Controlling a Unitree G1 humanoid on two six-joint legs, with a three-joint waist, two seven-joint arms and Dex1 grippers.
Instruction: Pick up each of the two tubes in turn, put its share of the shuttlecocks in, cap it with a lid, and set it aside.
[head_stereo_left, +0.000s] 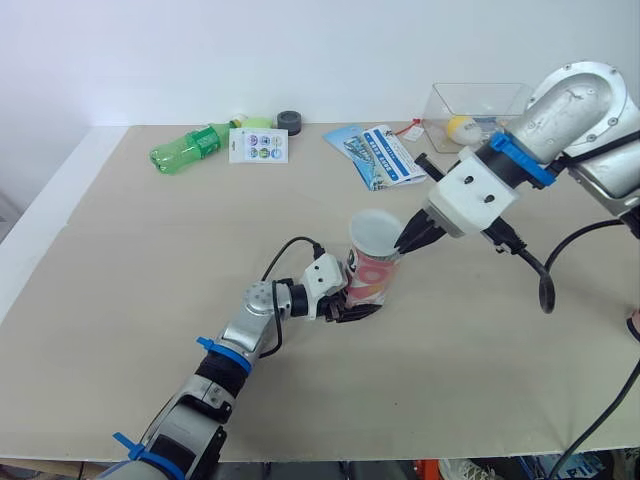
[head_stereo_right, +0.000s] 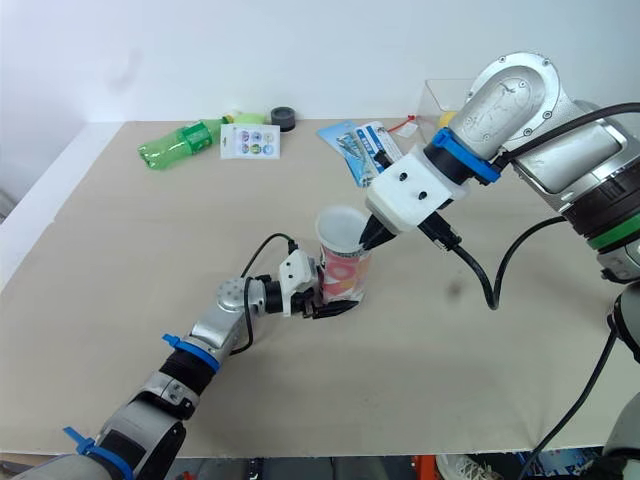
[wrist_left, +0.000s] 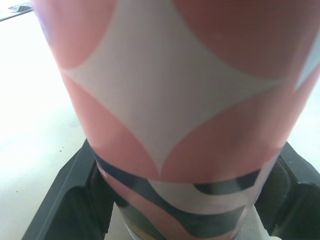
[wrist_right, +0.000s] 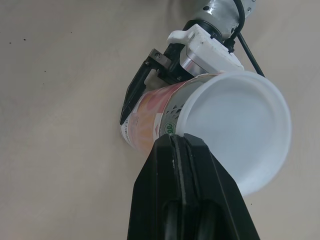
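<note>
**Left hand clamps the cup while the right hand meets its lid**

A paper cup (head_stereo_left: 375, 272), patterned in pink, white and dark bands, stands on its base near the middle of the desk (head_stereo_left: 150, 280), roughly upright. A white lid (head_stereo_left: 377, 228) sits across its mouth.

The left hand (head_stereo_left: 355, 310) reaches in from the robot's left and grips the cup low down, close to the desk. Its two black fingers (wrist_left: 65, 200) are spread just wide enough to take the cup's body between them, one on each side, as the left wrist view shows from close up.

The right hand (head_stereo_left: 405, 240) comes down at a slant from the robot's right. Its fingers lie pressed together with no gap showing, and their tips touch the rim of the lid on the side nearest that arm. Whether they pinch the rim itself cannot be told.

Along the far edge of the desk, well apart from the cup, lie a green plastic bottle (head_stereo_left: 190, 148) on its side, a white card with coloured dots (head_stereo_left: 258, 145) just beside it, and a dark grey roll of tape (head_stereo_left: 290, 121). Further to the right are blue leaflets (head_stereo_left: 378, 155) and a clear plastic box (head_stereo_left: 440, 108) holding something yellow.
</note>
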